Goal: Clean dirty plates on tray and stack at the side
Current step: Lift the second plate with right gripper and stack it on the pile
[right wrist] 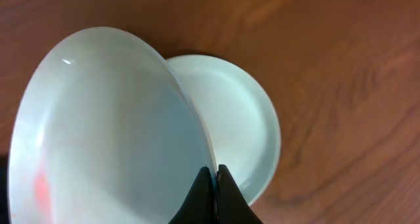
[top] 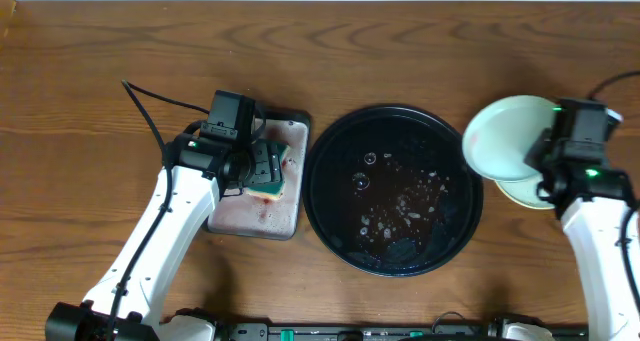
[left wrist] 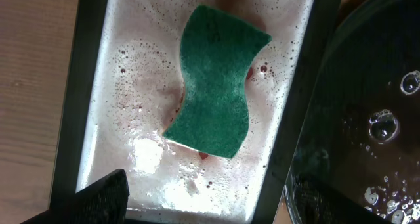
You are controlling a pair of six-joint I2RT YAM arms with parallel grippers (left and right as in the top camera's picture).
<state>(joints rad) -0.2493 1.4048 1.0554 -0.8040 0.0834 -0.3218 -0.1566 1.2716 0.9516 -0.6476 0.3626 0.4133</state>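
Your right fingers (right wrist: 202,199) pinch the rim of a tilted mint plate (top: 503,136), held just right of the round black tray (top: 335,151). A faint red smear shows on the mint plate. Under it, a second pale plate (top: 532,193) lies on the tabletop (top: 100,81). Left of the black tray, your left fingers (left wrist: 105,199) are spread wide above a green sponge (left wrist: 215,79) in a sudsy grey tray (top: 250,219).

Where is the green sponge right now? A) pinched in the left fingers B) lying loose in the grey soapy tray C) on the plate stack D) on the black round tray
B: the sponge lies flat in the suds of the grey tray, with the left fingers open and apart from it.
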